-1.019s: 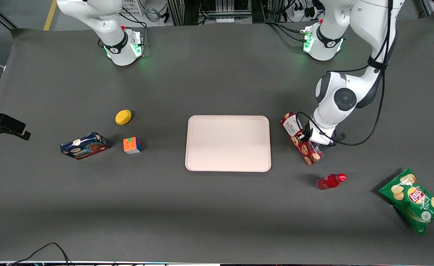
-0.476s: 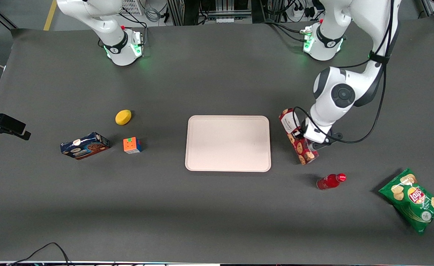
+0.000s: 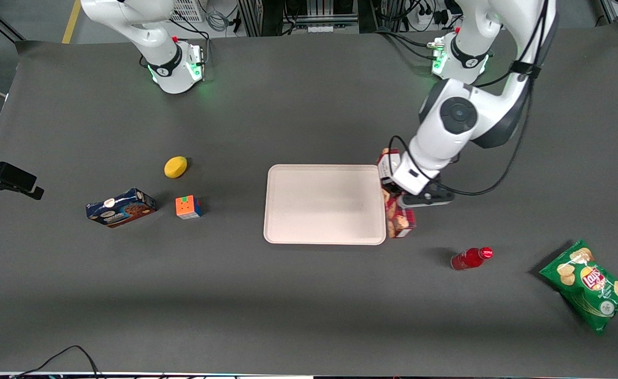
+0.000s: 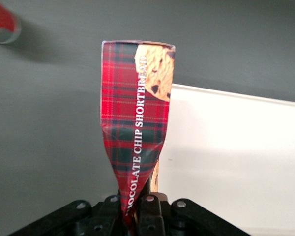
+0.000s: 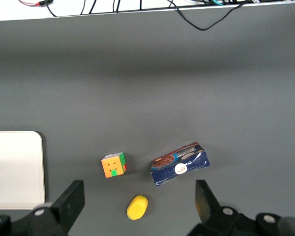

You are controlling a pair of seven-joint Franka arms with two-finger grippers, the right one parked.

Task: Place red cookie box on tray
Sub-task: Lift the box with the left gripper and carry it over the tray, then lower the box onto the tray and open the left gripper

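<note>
Since the earlier frame my gripper [image 3: 399, 199] has carried the long dark-red tartan cookie box [image 3: 396, 217] sideways from open table to the edge of the large cream-white rectangular tray [image 3: 324, 204]. Fingers clamped on the box at its middle, pinching the carton in; wrist view shows the box [image 4: 134, 137] squeezed narrow between them, lettering "CHOCOLATE CHIP SHORTBREAD" legible. Box held lifted, overlapping the tray rim [image 4: 236, 93] at the working arm's end, not yet over the tray's middle. Small red bottle [image 3: 470, 258] lies on the table nearer the front camera. Green crisp bag [image 3: 589, 285] sits toward the working arm's end.
</note>
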